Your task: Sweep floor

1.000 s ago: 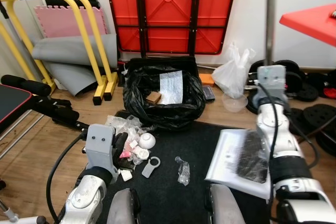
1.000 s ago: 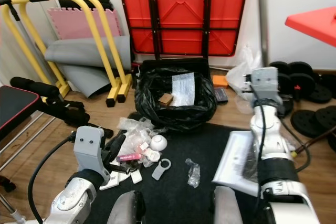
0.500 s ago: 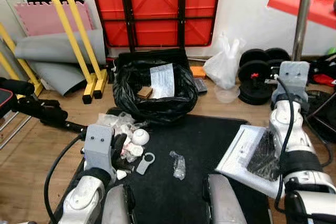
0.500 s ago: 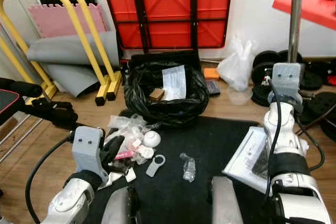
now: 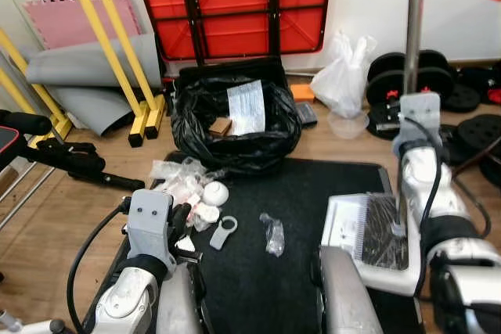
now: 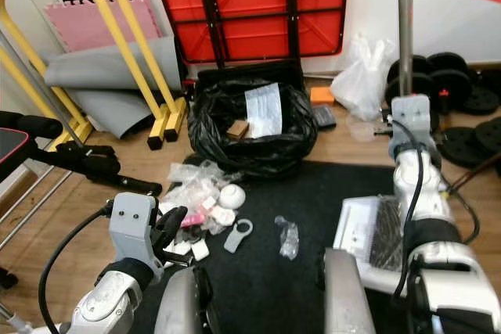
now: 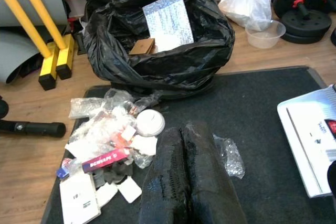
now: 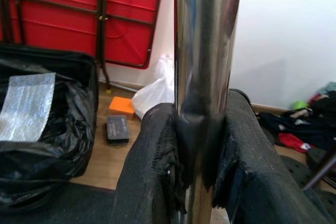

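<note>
From the head views, the right end effector [image 5: 403, 220] reaches down on the right, beside a chrome dustpan pole [image 5: 412, 52] that rises straight up; the white dustpan [image 5: 350, 234], its dark part under crinkled plastic, is lying on the black mat [image 5: 313, 193]. Litter [image 6: 205, 197] is heaped at the mat's left edge, in front of a black bin bag [image 5: 235, 127].

The left wrist view shows the left end effector [image 7: 184, 182] pressed closed on nothing, apparently hovering above the mat near the litter.

In the right wrist view, black fingers [image 8: 152, 166] clamp the pole from both sides.
</note>
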Robot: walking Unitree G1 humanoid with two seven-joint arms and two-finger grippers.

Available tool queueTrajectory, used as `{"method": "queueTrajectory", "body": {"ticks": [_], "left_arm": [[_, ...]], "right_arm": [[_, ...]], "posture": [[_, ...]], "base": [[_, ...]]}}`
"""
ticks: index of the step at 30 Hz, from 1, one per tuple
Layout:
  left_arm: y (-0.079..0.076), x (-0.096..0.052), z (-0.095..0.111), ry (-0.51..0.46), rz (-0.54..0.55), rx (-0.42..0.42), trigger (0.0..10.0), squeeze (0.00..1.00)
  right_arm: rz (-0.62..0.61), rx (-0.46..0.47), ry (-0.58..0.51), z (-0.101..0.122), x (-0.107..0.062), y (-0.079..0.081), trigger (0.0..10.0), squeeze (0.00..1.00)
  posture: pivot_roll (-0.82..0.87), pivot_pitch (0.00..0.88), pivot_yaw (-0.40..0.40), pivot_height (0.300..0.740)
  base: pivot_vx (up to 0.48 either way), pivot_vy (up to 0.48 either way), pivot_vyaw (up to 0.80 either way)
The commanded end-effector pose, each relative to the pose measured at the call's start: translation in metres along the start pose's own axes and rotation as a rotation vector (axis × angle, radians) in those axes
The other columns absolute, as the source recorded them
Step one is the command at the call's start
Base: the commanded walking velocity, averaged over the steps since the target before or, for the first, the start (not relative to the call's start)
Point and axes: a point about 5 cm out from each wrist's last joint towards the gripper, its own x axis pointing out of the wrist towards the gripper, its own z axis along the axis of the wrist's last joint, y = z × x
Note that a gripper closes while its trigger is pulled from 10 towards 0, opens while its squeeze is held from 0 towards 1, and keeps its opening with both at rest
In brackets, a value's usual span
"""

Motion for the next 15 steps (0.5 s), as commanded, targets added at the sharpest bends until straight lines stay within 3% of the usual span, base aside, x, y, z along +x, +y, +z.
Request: {"method": "queueTrajectory", "body": {"ticks": [1,7,15], "left_arm": [[0.001,-0.004,-0.001,0.020,-0.025,-0.001,10.0,0.00],[0.002,-0.008,0.001,0.028,-0.029,0.004,10.0,0.00],[0.003,-0.012,0.003,0.036,-0.031,0.011,10.0,0.00]], "right_arm": [[0.024,0.014,-0.092,0.019,0.006,-0.004,10.0,0.00],[0.118,0.097,-0.110,0.020,0.006,0.009,10.0,0.00],[0.123,0.122,-0.136,0.024,0.008,0.009,10.0,0.00]], "posture": [[0.05,0.111,0.076,0.425],[0.06,0.125,0.085,0.405],[0.08,0.137,0.092,0.385]], "base": [[0.000,0.000,0.00],[0.000,0.000,0.00],[0.000,0.000,0.00]]}}
